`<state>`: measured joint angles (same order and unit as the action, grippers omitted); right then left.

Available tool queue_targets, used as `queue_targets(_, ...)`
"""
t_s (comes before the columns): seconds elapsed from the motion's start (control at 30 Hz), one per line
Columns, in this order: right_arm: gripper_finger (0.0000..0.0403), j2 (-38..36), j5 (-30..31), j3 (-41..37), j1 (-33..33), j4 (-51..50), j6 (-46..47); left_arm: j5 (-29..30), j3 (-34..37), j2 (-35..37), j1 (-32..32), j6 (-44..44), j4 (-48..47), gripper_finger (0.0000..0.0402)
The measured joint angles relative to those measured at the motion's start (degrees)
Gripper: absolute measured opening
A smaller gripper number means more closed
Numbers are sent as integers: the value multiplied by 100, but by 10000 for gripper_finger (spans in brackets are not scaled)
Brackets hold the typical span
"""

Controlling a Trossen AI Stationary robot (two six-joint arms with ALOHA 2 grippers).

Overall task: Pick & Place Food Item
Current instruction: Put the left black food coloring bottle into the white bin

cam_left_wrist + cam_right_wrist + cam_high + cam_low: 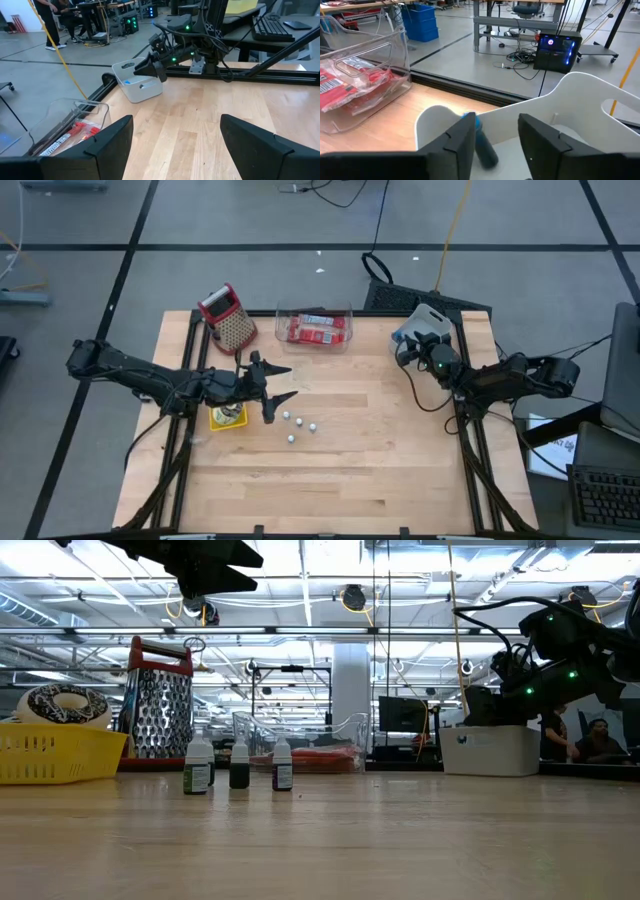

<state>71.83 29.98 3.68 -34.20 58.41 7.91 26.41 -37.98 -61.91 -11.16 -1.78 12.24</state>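
Pale wooden tabletop (340,470); at 1 o'clock a white bin (590,115) holds a blue item (481,142), right gripper (495,145) over it, jaws apart. At 12 o'clock, clear tub (314,328) of red packets, print unreadable. Left gripper (281,387), 9 o'clock, jaws wide, empty.

Left arm: reaches in from the left edge, stretched toward the middle of the tabletop.
Left end effector (283,382): raised off the surface, fingers (107,145) spread wide with nothing between them.
Right arm: folded along the right edge, pointing toward the far right corner.
Right end effector (408,350): fingers (460,142) parted, empty.
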Motion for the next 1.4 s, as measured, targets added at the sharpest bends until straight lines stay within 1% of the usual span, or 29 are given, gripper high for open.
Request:
queue_targets(0.17,165,0,-17,0,0,49,84,0,0,0,0,2,1,296)
queue_targets(0.3,171,0,-29,0,3,399,84,0,0,0,0,2,-2,296)
queue_targets(0.37,171,0,-224,0,4,666,80,0,0,0,0,2,-1,296)
queue_targets(0.5,166,0,-1002,-2,9,1342,65,1,0,0,0,2,-2,296)
queue_targets(0.67,162,0,-2395,0,33,2021,562,0,0,0,0,2,-2,296)
queue_targets(0.8,160,2,-3406,68,264,2086,1052,0,0,0,0,2,-2,296)
queue_targets(0.93,160,2,-4182,154,774,2061,1311,2,0,0,0,-7,-2,296)
queue_targets(1.07,160,2,-4308,221,1485,2061,1360,-38,-2,0,0,-176,-135,296)
queue_targets(1.2,160,2,-4284,249,2094,2064,1143,-649,-4,0,-5,-532,-731,296)
queue_targets(1.27,160,0,-4039,256,2320,2017,1064,-881,-4,0,-58,-785,-1132,296)
queue_targets(1.4,160,2,-3556,258,2603,1840,901,-936,-4,-7,-185,-1229,-1974,296)
